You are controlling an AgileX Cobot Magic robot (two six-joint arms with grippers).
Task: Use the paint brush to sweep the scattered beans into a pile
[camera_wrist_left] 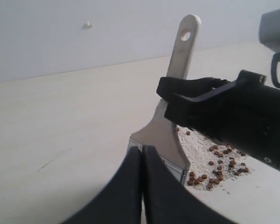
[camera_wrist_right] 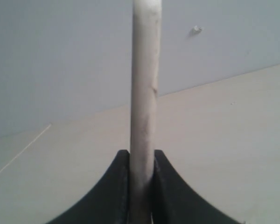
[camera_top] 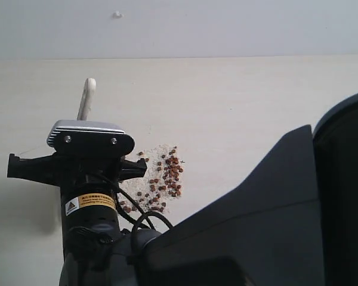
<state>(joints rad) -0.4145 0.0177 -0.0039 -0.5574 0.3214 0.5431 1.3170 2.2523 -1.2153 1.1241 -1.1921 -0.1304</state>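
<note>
The paint brush stands nearly upright on the pale table, and its wooden handle (camera_top: 88, 98) (camera_wrist_left: 178, 60) (camera_wrist_right: 143, 93) pokes up above my right gripper (camera_top: 86, 162) (camera_wrist_left: 173, 95) (camera_wrist_right: 142, 161), which is shut on it. The silver ferrule (camera_wrist_left: 179, 169) shows low down, but the bristles are hidden. The reddish-brown beans (camera_top: 167, 176) (camera_wrist_left: 219, 168) lie in a loose cluster just beside the brush, mixed with pale crumbs (camera_wrist_left: 196, 149). My left gripper (camera_wrist_left: 143, 156) is shut with nothing in it, well away from the ferrule. It does not show in the exterior view.
A plain wall (camera_top: 179, 27) with a small mark (camera_top: 117, 14) rises behind the table. A dark arm body (camera_top: 274, 220) fills the exterior view's lower right and hides the table there.
</note>
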